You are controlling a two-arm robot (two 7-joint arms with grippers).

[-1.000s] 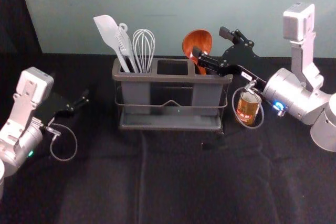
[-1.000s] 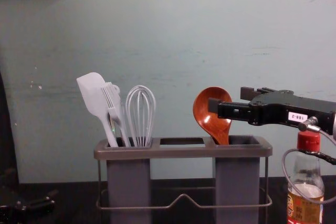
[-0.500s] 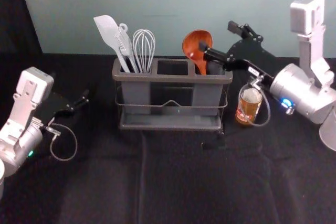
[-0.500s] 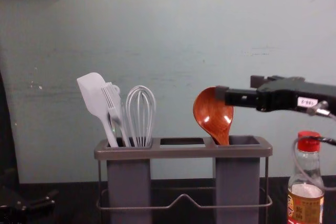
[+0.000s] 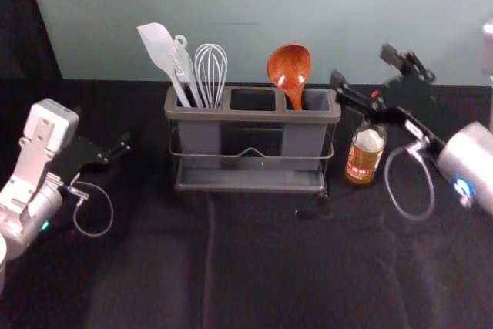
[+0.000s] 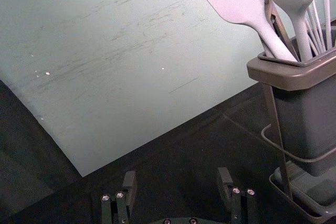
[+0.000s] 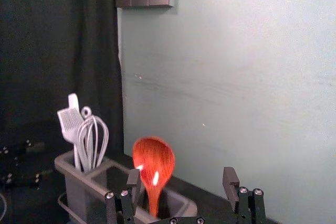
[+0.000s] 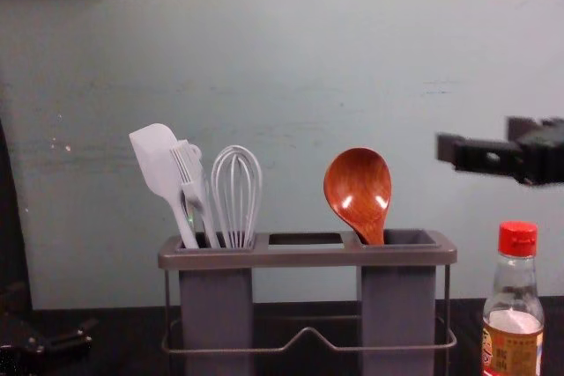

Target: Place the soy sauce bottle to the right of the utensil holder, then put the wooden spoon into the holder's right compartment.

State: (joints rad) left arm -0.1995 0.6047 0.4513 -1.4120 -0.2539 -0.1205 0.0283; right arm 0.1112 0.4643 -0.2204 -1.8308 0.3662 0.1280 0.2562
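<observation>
While the black-draped table (image 5: 154, 275) carries everything, you've got the utensil holder (image 5: 250, 115) upright mid-table, its long side facing you. Your right gripper (image 5: 362, 65) hangs up and to the right of it, fingers wide apart, nothing between them; it's the nearer arm by far to both the bottle and the spoon. Your left gripper (image 6: 177, 178) is parked off the holder's left side, fingers apart, empty. Soy sauce bottle (image 8: 513, 341) stands upright on the table just right of the holder, low and close by the right gripper. Wooden spoon (image 8: 357, 187) is in the right compartment (image 8: 398, 305), bowl up, long axis near vertical with a slight lean left, so it lies to the left of the right fingers and apart from them. Looks like both placements are done; next is probably just backing the right arm off, away from the spoon bowl and high enough not to clip the red cap (image 8: 517, 239). Spatula (image 8: 159, 160), brush (image 8: 191, 173) and whisk (image 8: 236, 191) sit in the left compartment. Spoon handle's lower end is hidden in the holder, can't tell how deep; bottle base is cut off in the chest view, and the cap is partly blocked in the head view.
</observation>
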